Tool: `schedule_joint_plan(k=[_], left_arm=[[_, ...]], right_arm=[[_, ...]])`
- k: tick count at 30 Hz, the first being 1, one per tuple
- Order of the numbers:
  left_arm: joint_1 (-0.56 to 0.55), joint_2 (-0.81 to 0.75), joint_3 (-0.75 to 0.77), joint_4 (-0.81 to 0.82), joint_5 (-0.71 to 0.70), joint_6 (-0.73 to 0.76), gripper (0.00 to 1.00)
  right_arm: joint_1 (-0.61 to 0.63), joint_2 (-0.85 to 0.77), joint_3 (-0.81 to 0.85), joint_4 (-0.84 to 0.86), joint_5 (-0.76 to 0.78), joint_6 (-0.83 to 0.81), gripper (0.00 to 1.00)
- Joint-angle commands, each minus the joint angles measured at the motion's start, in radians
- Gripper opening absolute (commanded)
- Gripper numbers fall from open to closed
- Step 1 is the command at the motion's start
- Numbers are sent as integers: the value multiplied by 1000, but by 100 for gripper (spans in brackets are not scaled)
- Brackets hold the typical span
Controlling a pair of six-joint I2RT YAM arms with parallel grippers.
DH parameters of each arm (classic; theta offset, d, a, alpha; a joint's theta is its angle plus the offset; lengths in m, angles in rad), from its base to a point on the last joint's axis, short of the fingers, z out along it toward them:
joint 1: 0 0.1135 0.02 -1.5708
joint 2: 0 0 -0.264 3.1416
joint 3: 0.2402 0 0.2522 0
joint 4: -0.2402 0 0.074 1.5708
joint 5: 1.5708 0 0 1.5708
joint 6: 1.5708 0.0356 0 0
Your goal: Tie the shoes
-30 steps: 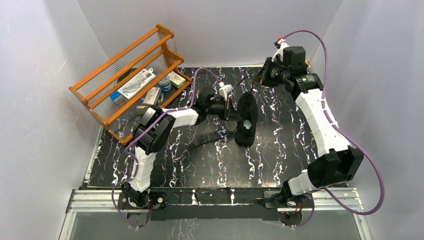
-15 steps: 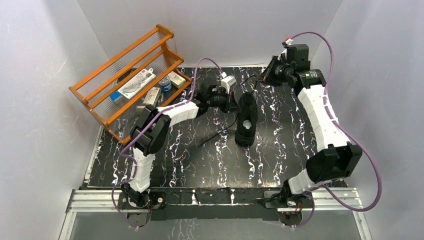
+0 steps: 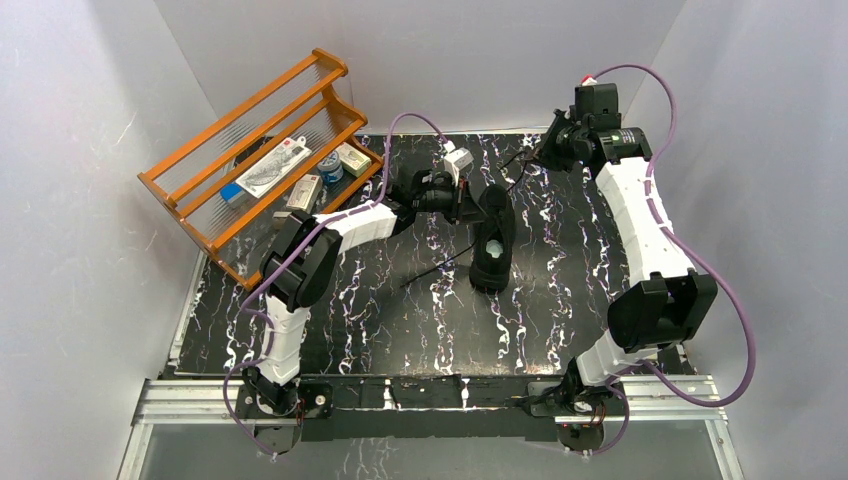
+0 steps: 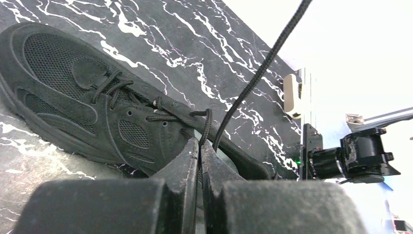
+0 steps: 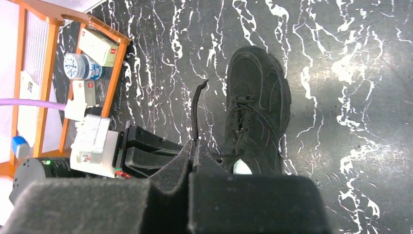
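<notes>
The black sneaker (image 3: 493,236) lies on the marbled table, toe toward the far wall; its pale insole shows in the right wrist view (image 5: 242,167). My left gripper (image 3: 466,203) is at the shoe's left side, shut on a black lace (image 4: 206,124) coming from the top eyelets (image 4: 200,144). My right gripper (image 3: 541,155) is raised to the far right of the shoe, shut on the other lace (image 5: 195,109), whose free end sticks out past the jaws (image 5: 193,144). That lace runs taut up across the left wrist view (image 4: 258,73).
An orange wooden rack (image 3: 262,150) holding small boxes and a tin stands at the far left. A loose stretch of lace (image 3: 435,268) lies on the table left of the shoe. White walls close in the table on three sides.
My right gripper has moved to the right and slightly down with its lace. My left gripper shifted slightly toward the far wall, still shut on its lace.
</notes>
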Motion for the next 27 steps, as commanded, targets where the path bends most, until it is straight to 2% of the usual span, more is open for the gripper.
schedule_joint_plan(k=[1,11,20,27], left_arm=[[12,-60,-11,119,74,-53,0],[25,-20,2,157,110,-123,0],[24,-11,1,174,127,-140,4],[14,4,10,183,113,-149,17]], right_arm=[[-14,-14,25,-18,59,-12,0],[-15,-15,-29,89,-94,-22,0],[-15,-7,-43,93,-94,-17,0],[-15,-3,-43,102,-117,0,0]])
